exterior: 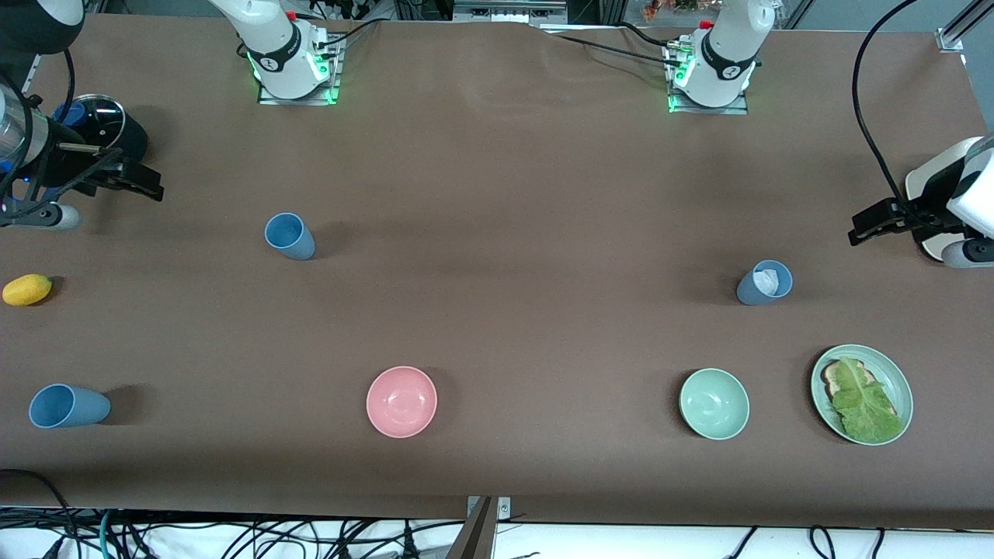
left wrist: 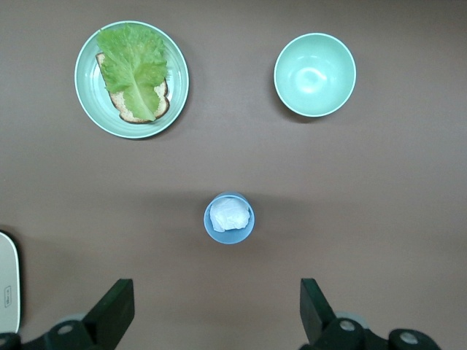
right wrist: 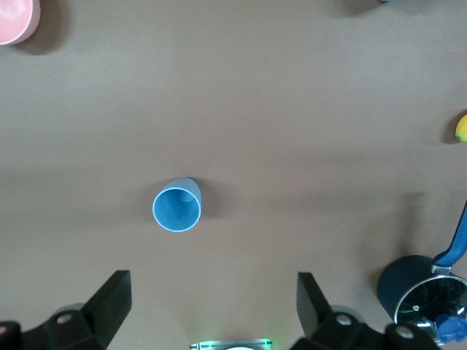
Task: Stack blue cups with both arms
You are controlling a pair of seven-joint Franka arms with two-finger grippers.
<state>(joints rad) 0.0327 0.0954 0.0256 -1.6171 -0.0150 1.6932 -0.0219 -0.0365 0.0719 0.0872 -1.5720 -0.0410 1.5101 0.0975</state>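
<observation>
Brown cloth-covered table (exterior: 497,310) carries everything.

Two glossy white arms wait at table ends. Left gripper (exterior: 874,225) over left arm's end, fingers (left wrist: 117,310) spread wide, nothing held. Right gripper (exterior: 140,180) over right arm's end, beside black lidded pot (exterior: 101,128), jaws released, nothing held.

Round mint-green plate (exterior: 901,380) with toast and lettuce leaf, at 4 o'clock from grey-blue cup.

Pink bowl (exterior: 401,401), mint-green bowl (exterior: 714,404) nearest front camera.

Three upright matte blue plastic tumblers, well apart: dull grey-blue cup (exterior: 764,282) holding white wad; bright blue cup (exterior: 290,235) at 11 o'clock from pink bowl; third blue cup (exterior: 68,406) near right arm's end.

Small yellow lemon-like fruit (exterior: 27,289) at 12 o'clock from third cup.
</observation>
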